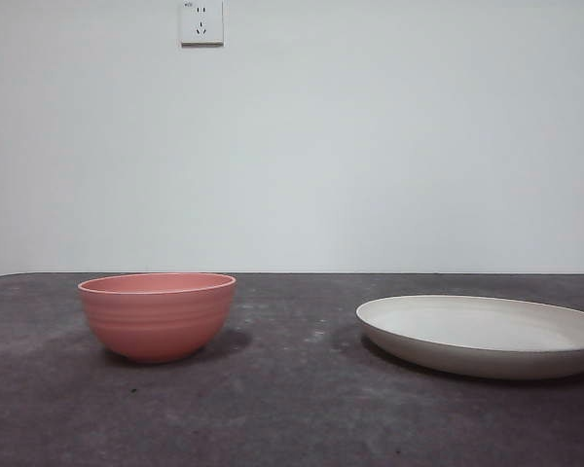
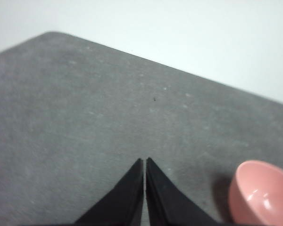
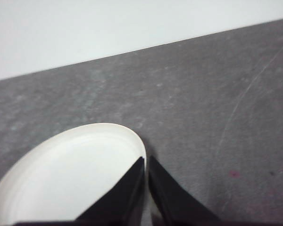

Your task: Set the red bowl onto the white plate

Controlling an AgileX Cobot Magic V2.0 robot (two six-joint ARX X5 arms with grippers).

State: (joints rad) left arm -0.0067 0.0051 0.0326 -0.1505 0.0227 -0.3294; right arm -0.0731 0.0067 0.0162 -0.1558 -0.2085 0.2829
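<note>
both grippers' jaws closed, empty — one red bowl (image 1: 158, 316), one white plate (image 1: 484, 336), well apart.

The scene is viewed level from a low front camera near the dark grey table (image 1: 292, 409), toward a white wall. The ribbed coral-pink bowl (image 1: 158, 316) is shared with the downward-tilted left wrist view (image 2: 262, 195); the cream-white oval plate (image 1: 482, 336) with the right (image 3: 70, 174).

Bare lab tabletop (image 1: 292, 409) (plain wall (image 1: 370, 146))
</note>
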